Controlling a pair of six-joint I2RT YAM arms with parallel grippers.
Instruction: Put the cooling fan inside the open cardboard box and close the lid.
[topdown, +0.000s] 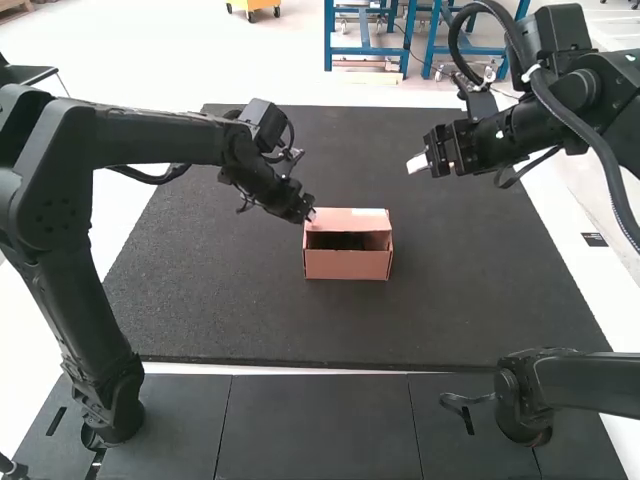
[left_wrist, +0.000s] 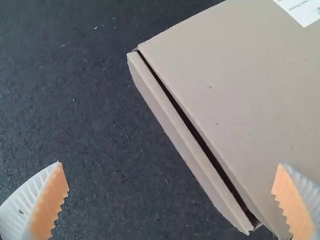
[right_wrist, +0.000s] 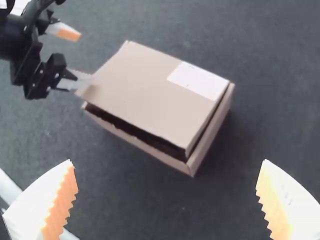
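The brown cardboard box (topdown: 347, 252) stands in the middle of the black mat. Its lid (right_wrist: 150, 95), with a white label, is tilted partly open, and a wide dark gap stays between lid and front wall. Inside I make out only darkness, no fan. My left gripper (topdown: 307, 212) is open at the box's left front corner; in the right wrist view the left gripper (right_wrist: 75, 57) has one finger on the lid's edge. The left wrist view looks down on the lid (left_wrist: 235, 95) between the white fingers (left_wrist: 45, 200). My right gripper (topdown: 418, 163) hangs open above and right of the box.
The black mat (topdown: 200, 290) covers the table around the box, with open room on all sides. The mat's front edge meets the dark table panels (topdown: 320, 420) near the arm bases.
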